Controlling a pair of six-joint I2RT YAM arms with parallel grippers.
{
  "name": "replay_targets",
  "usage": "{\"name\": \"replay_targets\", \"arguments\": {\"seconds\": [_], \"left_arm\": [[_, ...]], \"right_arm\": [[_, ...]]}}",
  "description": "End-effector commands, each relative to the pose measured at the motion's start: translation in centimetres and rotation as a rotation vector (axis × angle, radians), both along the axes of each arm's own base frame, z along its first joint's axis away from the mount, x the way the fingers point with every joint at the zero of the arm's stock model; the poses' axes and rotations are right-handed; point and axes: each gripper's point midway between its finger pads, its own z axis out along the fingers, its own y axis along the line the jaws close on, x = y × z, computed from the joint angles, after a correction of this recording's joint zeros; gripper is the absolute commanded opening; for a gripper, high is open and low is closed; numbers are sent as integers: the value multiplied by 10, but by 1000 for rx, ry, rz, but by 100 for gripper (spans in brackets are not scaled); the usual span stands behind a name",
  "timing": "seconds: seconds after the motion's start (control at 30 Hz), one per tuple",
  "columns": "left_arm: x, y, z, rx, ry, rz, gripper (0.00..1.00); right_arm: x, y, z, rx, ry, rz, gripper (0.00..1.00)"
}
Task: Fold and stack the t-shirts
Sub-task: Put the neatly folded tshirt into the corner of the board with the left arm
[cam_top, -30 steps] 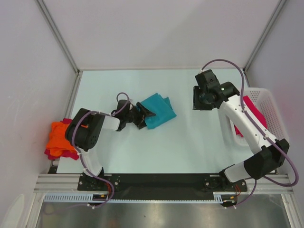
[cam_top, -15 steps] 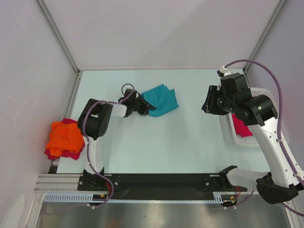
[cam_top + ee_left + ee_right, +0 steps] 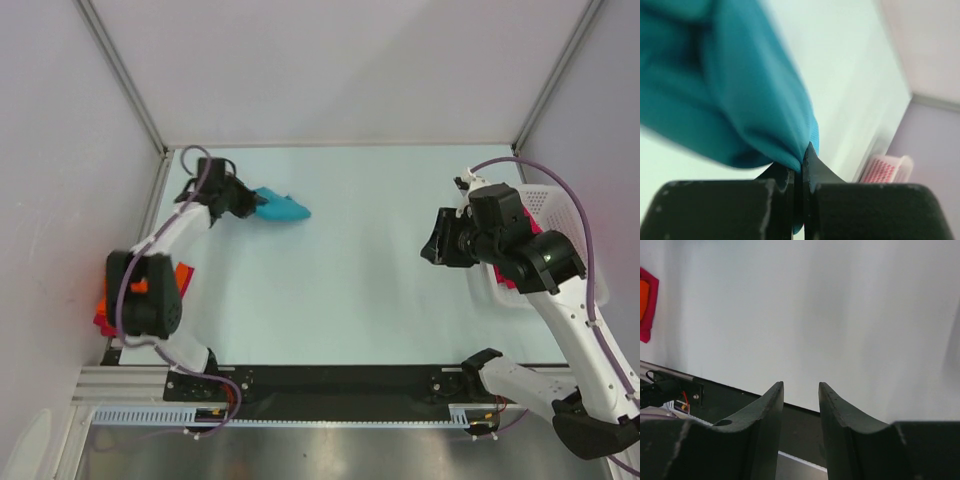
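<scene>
A bunched teal t-shirt [image 3: 282, 209] hangs from my left gripper [image 3: 250, 204] at the far left of the table; in the left wrist view the cloth [image 3: 730, 90] is pinched between the shut jaws [image 3: 801, 161]. An orange t-shirt [image 3: 104, 298] lies on a dark red one [image 3: 100, 323] at the table's left edge, mostly hidden behind my left arm. A magenta-pink t-shirt [image 3: 508, 284] sits in the basket. My right gripper [image 3: 432, 250] hovers open and empty [image 3: 801, 387] at the right, beside the basket.
The white lattice basket [image 3: 572, 216] stands at the right edge, behind my right arm, and also shows blurred in the left wrist view [image 3: 885, 170]. Metal frame posts stand at the far corners. The black rail [image 3: 805, 430] runs along the near edge.
My left gripper closed on the teal t-shirt and swung it from the table's middle to the far left. My right arm drew in beside the basket, jaws unchanged.
</scene>
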Motion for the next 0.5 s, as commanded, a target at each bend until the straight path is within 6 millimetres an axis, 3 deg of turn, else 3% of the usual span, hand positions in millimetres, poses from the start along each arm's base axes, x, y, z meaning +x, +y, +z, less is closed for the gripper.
{"name": "replay_targets", "arguments": {"seconds": [0.0, 0.07, 0.1, 0.2, 0.33, 0.47], "left_arm": [[-56, 74, 103, 139, -168, 127, 0], [-87, 105, 116, 191, -164, 210, 0], [-106, 117, 137, 203, -221, 254, 0], [-144, 135, 144, 238, -224, 317, 0], [-159, 139, 132, 218, -197, 329, 0], [-159, 138, 124, 195, -185, 343, 0]], "right_arm": [[5, 17, 13, 70, -77, 93, 39], [2, 18, 15, 74, -91, 108, 39], [2, 18, 16, 72, -95, 120, 39], [-2, 21, 20, 81, -102, 154, 39], [-8, 25, 25, 100, -101, 192, 39], [-13, 24, 24, 103, -99, 199, 39]]}}
